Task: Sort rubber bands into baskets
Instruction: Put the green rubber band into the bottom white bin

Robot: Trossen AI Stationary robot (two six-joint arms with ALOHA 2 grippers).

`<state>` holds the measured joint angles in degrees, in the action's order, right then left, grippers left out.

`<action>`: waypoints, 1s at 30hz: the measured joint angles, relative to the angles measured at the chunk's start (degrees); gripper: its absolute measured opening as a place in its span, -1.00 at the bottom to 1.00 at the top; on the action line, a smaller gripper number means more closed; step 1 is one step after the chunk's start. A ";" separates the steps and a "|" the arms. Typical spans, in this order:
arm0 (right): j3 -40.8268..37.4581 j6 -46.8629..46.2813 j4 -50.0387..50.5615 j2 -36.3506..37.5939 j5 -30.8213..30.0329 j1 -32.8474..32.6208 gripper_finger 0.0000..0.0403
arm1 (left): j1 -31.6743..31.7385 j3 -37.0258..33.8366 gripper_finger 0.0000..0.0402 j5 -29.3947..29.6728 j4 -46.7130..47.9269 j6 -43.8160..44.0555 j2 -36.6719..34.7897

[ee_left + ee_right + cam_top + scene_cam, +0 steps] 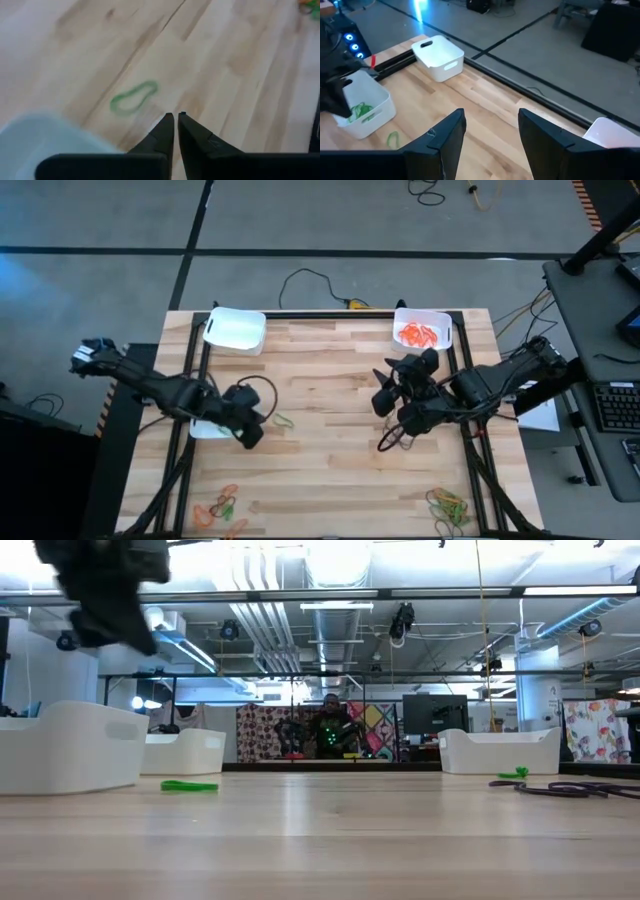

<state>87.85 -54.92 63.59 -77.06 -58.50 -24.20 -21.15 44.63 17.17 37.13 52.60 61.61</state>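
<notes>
**One green band lies just outside its basket**

The left gripper (175, 117) hangs above the wood with its fingers pressed together and nothing between them. Just ahead of its tips a single green band (133, 96) lies flat on the table (330, 390), close beside the near-left basket (362, 107), which already holds green bands (360, 111). In the high view the same loop (283, 421) sits just to the side of the left gripper (243, 420), and the basket (205, 429) is partly hidden under the arm.

The step in hand looks like fetching this stray loop and putting it in with the other greens. To do it well, the fingers should part first, then come down astride one side of the loop, so one finger lands inside it and one outside. The band is thin and flat, so the tips probably need to touch the wood before closing. The loop's narrower end looks the easiest place to pinch. The lift should clear the basket wall before release, and the release should come over the middle of the basket, since a light band may cling to a finger or bounce out.

The right gripper (490, 132) waits with its fingers partly open and empty, raised near the far-right basket (423, 329) of orange bands (420, 334). A third, far-left basket (236, 328) shows nothing inside from above. Mixed piles (222, 507) remain along the near edge, with another pile (449, 507) towards the right.
</notes>
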 joint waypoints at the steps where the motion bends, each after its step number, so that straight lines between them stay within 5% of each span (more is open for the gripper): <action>1: 0.00 0.01 -0.01 0.00 0.37 -0.01 -0.12 | 0.91 0.38 -0.90 0.03 -1.49 -1.90 0.82; 15: 0.00 -0.02 -1.44 0.00 9.31 -0.24 -0.12 | 8.22 1.49 -0.10 -4.71 -11.83 -27.58 21.84; 30: 0.00 -1.88 -2.78 0.00 10.75 -3.31 -0.12 | 10.59 3.70 0.01 -9.05 -14.11 -37.12 36.10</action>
<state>87.85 -56.80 60.82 -77.06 -47.75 -27.51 -10.56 48.34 8.12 23.03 15.48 97.71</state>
